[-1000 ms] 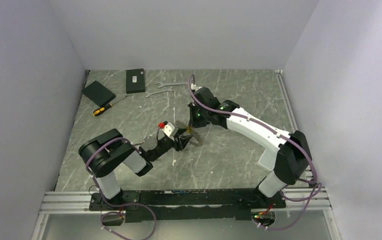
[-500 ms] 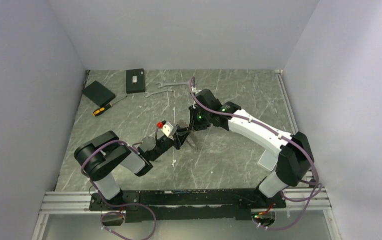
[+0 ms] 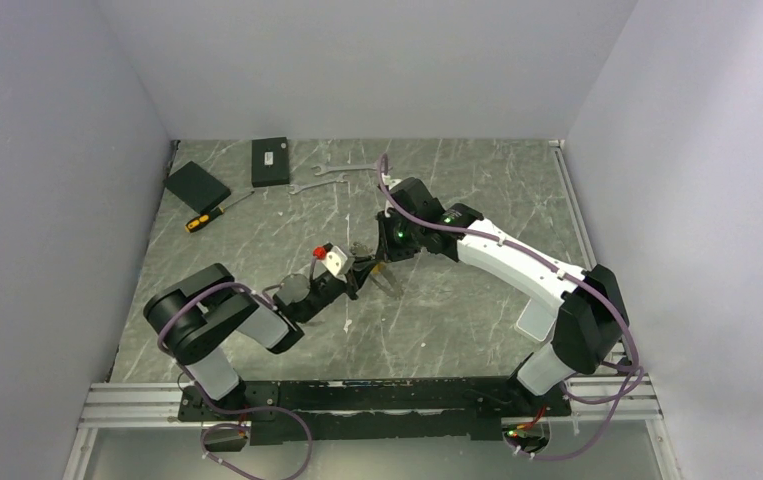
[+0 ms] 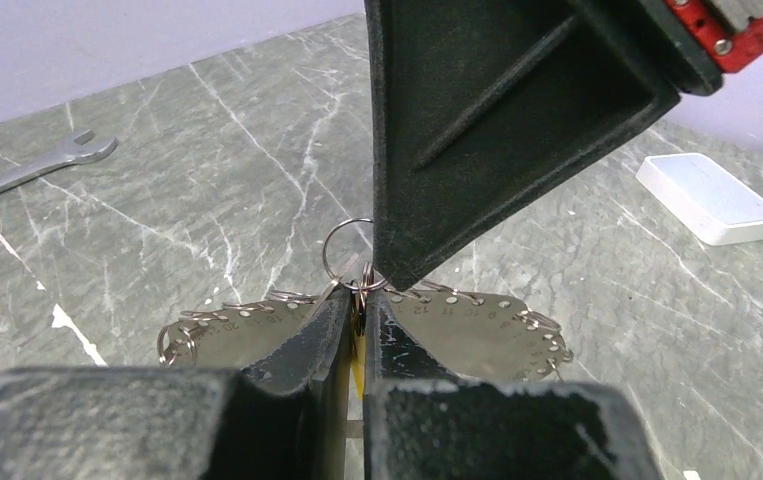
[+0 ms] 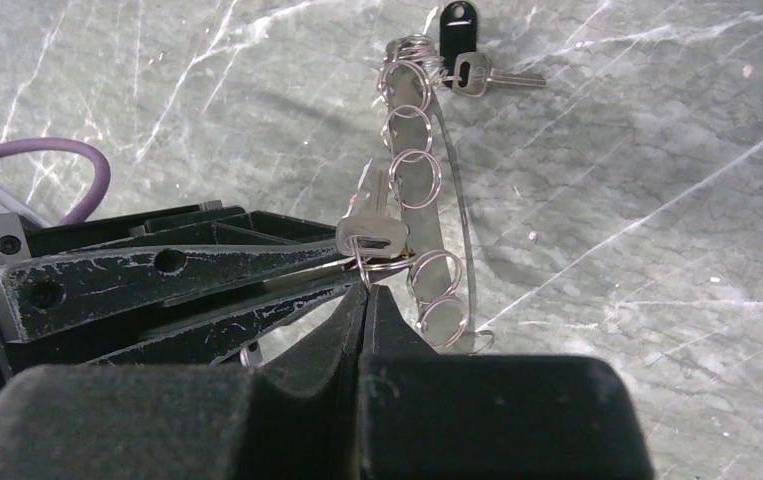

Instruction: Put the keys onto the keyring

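The keyring (image 4: 477, 330) is a flat silvery plate rimmed with small split rings, held up off the table between both grippers; it also shows in the right wrist view (image 5: 444, 215) and the top view (image 3: 385, 279). My left gripper (image 4: 359, 298) is shut on a brass-yellow key (image 4: 358, 355) with a small split ring (image 4: 347, 245) above its tips. My right gripper (image 5: 367, 290) is shut, its tips pinching that small ring, beside a silver key (image 5: 372, 225). Two more keys (image 5: 472, 70), one black-headed, hang at the keyring's far end. In the top view the grippers meet (image 3: 369, 268).
Two silver wrenches (image 3: 342, 170) (image 3: 302, 188), a yellow-handled screwdriver (image 3: 207, 215) and two black boxes (image 3: 270, 161) (image 3: 197, 184) lie at the back left. A white box (image 4: 709, 197) sits to the right of the grippers. Grey walls close in three sides.
The left arm's elbow has drawn back to the left. The left gripper has risen slightly, still meeting the right one at the keyring.
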